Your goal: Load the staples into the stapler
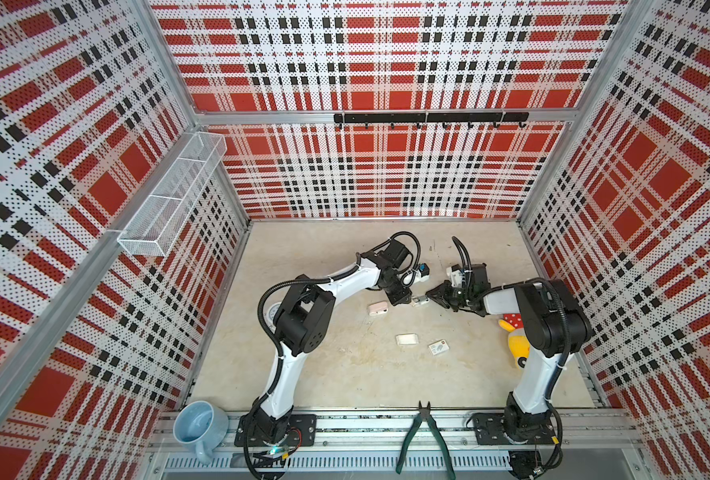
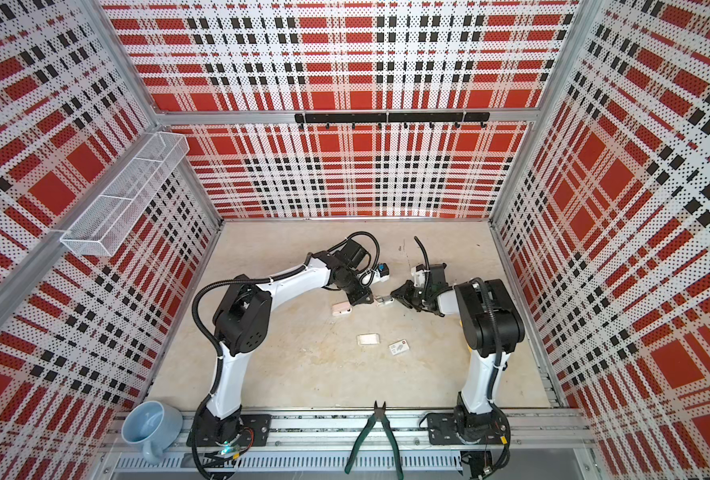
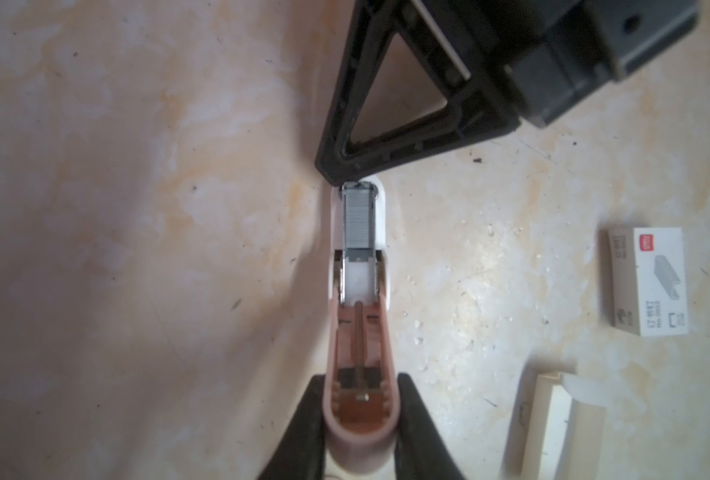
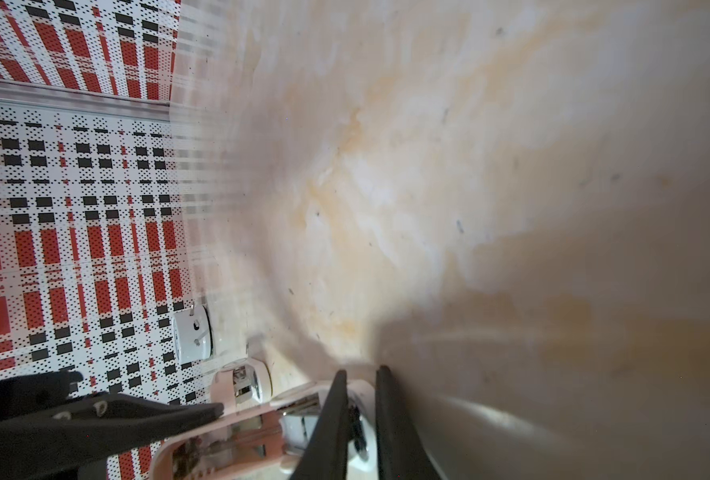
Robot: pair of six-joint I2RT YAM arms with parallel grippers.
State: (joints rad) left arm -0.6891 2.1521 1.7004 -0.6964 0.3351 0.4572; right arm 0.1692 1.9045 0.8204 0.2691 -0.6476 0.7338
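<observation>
The left pincer (image 3: 361, 386) is clamped on the pink rear end of the open stapler (image 3: 357, 449). The staples (image 3: 359, 220), a grey strip, lie in its channel at the far end from that grip. Their long axis runs along the stapler toward the right pincer (image 4: 361, 370). That pincer's jaws stand together at the white nose; whether they pinch it I cannot tell. Beside them on the bench (image 1: 345, 374) lie a white staple box (image 3: 648, 282) and a cardboard tray (image 3: 552, 424).

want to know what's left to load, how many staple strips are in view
1: the grey strip of staples lies in the channel of the open stapler. More may be hidden in the cardboard tray or the white sleeve.
</observation>
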